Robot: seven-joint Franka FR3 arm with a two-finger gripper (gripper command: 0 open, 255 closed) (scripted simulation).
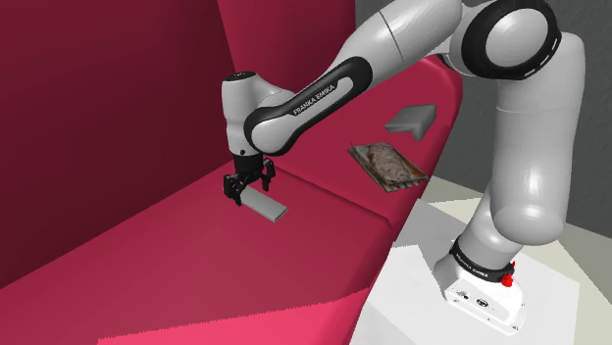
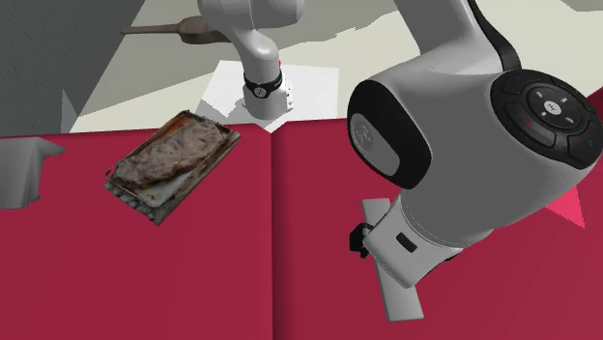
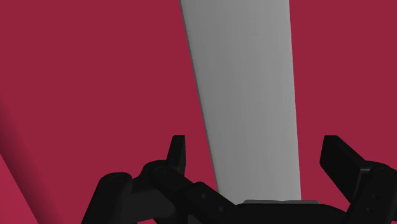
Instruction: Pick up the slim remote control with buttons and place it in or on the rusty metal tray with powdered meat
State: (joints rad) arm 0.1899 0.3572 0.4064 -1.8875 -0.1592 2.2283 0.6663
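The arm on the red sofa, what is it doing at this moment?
The arm's gripper is down over the grey remote, which lies flat on the sofa seat. Its fingers are open on either side of the remote and do not touch it, so nothing is held. The tray with meat sits further along the seat, apart.

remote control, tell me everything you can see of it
The remote control is drawn as a plain grey slab, long, narrow and thin, with straight edges. No buttons or markings show on it. It lies flat on the red sofa seat. The black gripper stands over one end of it, open. In the wrist view the fingers flank the slab with red cushion showing on each side, so it is not held. Only the seat appears to touch it.
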